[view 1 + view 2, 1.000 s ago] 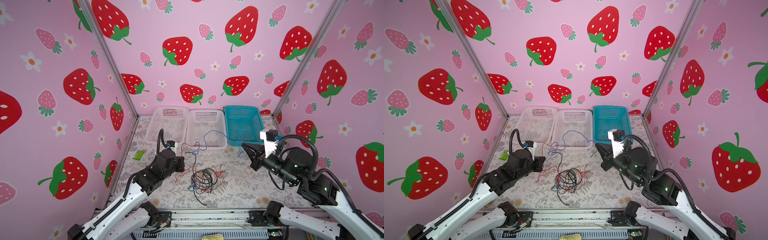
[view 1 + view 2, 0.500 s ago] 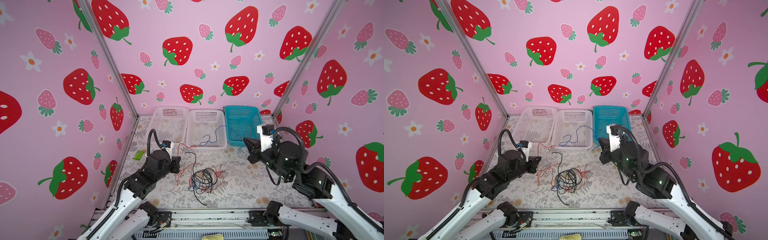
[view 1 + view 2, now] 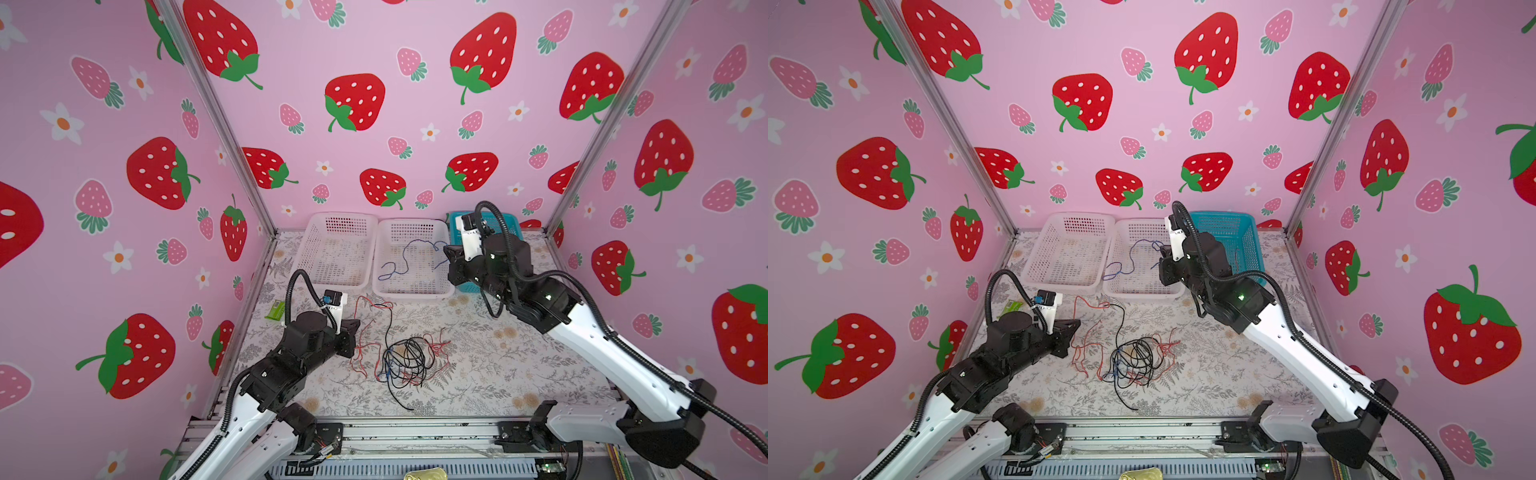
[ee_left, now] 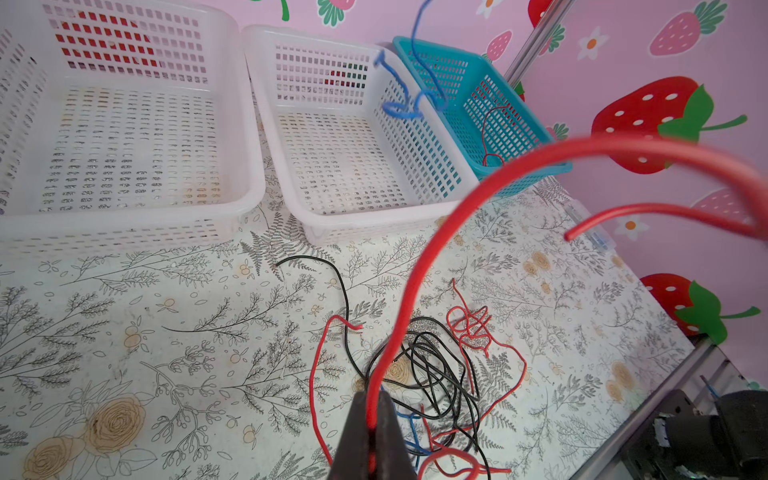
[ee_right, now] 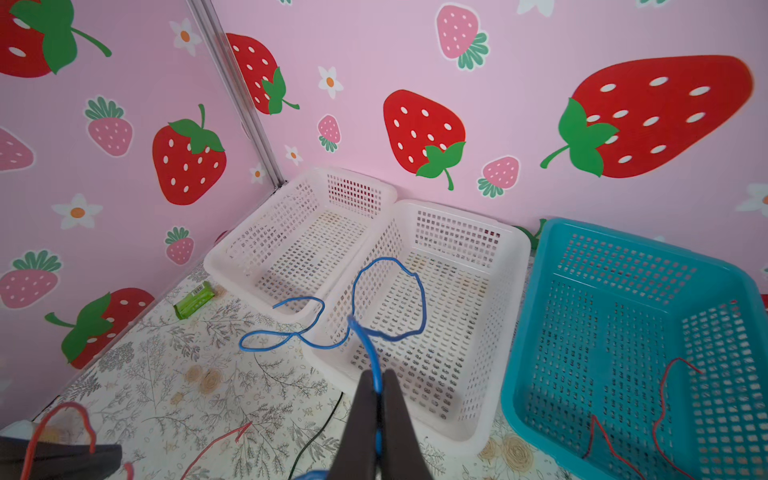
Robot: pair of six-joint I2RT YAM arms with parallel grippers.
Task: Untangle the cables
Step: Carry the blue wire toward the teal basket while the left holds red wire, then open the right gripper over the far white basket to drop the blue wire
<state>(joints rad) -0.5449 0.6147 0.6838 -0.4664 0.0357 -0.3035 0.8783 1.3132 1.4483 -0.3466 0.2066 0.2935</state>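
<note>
The left pincer (image 4: 371, 402) is seen clamped on a red cable (image 4: 419, 266), which is arched up and away from between the shut jaws. Over at the right pincer (image 5: 377, 380), a blue cable (image 5: 388, 336) is pinched tight, and in both top views its loops are hung over the middle white basket (image 3: 413, 293), upper centre of the frame. The tangle (image 3: 405, 361) of black, red and blue cables is seen lying on the floral mat (image 3: 498, 365), centre frame. A thin red wire (image 5: 663, 395) is spotted inside the teal basket (image 5: 524, 324)
</note>
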